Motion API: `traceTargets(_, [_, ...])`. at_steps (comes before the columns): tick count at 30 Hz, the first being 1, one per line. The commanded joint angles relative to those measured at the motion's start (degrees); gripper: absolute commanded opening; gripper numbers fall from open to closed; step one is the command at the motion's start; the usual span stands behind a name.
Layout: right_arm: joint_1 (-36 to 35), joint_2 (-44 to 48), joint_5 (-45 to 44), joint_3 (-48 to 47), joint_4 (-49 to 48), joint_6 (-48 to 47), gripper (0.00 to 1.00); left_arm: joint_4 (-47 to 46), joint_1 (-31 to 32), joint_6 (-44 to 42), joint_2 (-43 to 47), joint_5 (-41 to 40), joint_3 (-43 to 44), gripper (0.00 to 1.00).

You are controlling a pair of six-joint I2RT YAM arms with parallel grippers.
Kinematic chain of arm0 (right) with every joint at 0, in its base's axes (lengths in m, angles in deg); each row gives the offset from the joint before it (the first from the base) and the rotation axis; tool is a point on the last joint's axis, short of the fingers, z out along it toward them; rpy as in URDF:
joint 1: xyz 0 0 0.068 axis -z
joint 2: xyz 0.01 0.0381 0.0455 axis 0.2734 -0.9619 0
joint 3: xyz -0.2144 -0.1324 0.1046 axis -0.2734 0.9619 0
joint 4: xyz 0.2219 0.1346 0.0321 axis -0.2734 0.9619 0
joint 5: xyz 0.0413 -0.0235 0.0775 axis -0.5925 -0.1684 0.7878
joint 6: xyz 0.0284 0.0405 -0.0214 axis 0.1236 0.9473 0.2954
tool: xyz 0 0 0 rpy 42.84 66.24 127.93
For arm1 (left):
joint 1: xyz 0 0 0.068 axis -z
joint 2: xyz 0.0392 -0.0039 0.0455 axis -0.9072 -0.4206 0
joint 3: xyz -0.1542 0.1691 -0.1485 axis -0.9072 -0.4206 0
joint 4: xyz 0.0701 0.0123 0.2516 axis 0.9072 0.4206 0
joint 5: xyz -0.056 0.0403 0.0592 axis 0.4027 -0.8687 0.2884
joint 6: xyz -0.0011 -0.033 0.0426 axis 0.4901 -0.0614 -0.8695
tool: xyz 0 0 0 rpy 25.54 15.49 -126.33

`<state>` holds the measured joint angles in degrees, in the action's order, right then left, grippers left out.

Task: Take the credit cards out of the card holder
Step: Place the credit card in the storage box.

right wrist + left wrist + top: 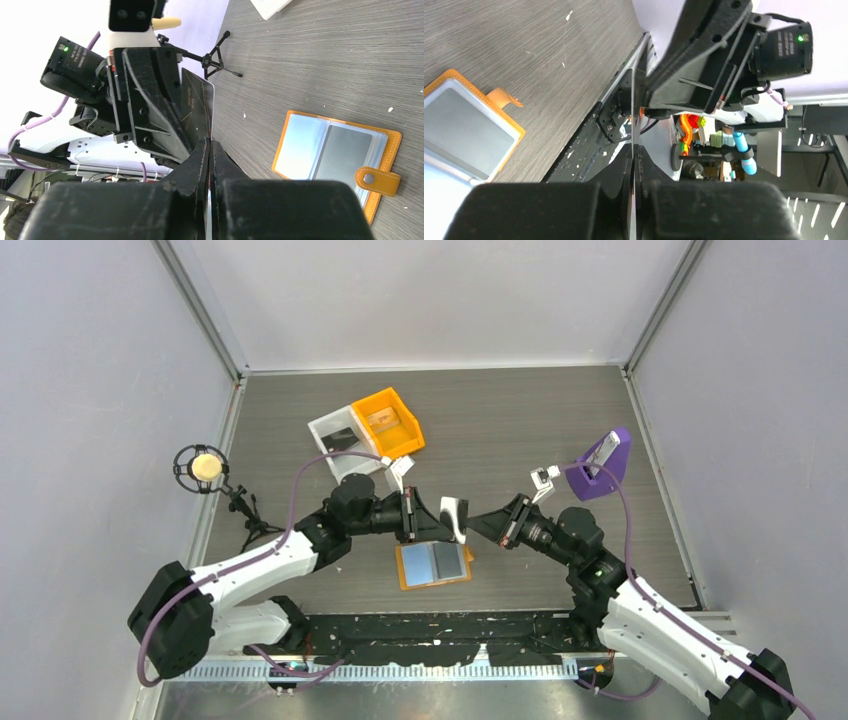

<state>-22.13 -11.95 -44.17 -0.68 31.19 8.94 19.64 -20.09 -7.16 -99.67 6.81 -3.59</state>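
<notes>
The orange card holder (433, 565) lies open and flat on the table near the front edge, its light blue pockets up; it also shows as card holder (464, 125) and card holder (340, 150). Above it, both arms meet tip to tip around one credit card (455, 515) held on edge. My left gripper (441, 517) is shut on the card's thin edge (635, 100), seen at left gripper (635, 147). My right gripper (472, 525) is shut on the same card (197, 102) from the other side, seen at right gripper (209, 142).
An orange bin (388, 422) and a clear bin (335, 430) stand side by side at the back left. A purple stand (603, 465) sits at the right. A microphone on a small tripod (205, 468) stands at the left edge.
</notes>
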Motion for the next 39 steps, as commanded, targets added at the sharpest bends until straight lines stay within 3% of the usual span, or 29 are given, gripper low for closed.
traceTargets(1, [0.23,-0.87,4.07,-0.95,-3.49,-5.07,0.09,-5.88,0.42,0.42,1.62,1.02,-0.63,0.00])
traceTargets(5, [0.97,-2.75,8.69,-5.84,5.29,-16.52,0.22,2.58,0.33,-4.97,4.57,1.63,0.10,0.00])
traceTargets(10, [2.34,-3.39,12.71,-12.42,14.43,-24.37,0.46,13.30,0.32,-13.01,8.35,5.34,1.56,0.00])
traceTargets(12, [3.19,-4.44,15.05,-14.97,17.89,-27.46,0.51,16.03,0.36,-14.59,9.43,6.72,1.47,0.00])
traceTargets(18, [3.80,-9.71,24.62,-20.11,21.26,-32.94,0.60,15.47,0.36,-15.05,12.21,8.92,-1.65,0.00])
traceTargets(25, [3.84,-18.31,32.03,-21.57,15.36,-31.96,0.66,12.48,0.32,-15.95,9.17,15.61,-1.89,0.00])
traceTargets(30, [3.73,-22.37,34.93,-21.12,10.60,-30.55,0.62,9.84,0.32,-15.16,6.68,18.24,-1.96,0.00])
traceTargets(34, [3.48,-25.44,36.74,-19.47,7.24,-28.15,0.49,9.17,0.36,-15.38,5.69,18.29,-1.79,0.00])
traceTargets(38, [3.46,-25.21,36.75,-18.85,6.19,-27.66,0.27,8.26,0.32,-14.87,4.67,18.61,-1.57,0.00])
traceTargets(39, [3.46,-24.97,36.55,-18.84,5.91,-27.04,0.16,8.58,0.32,-14.90,4.53,18.38,-1.26,0.04])
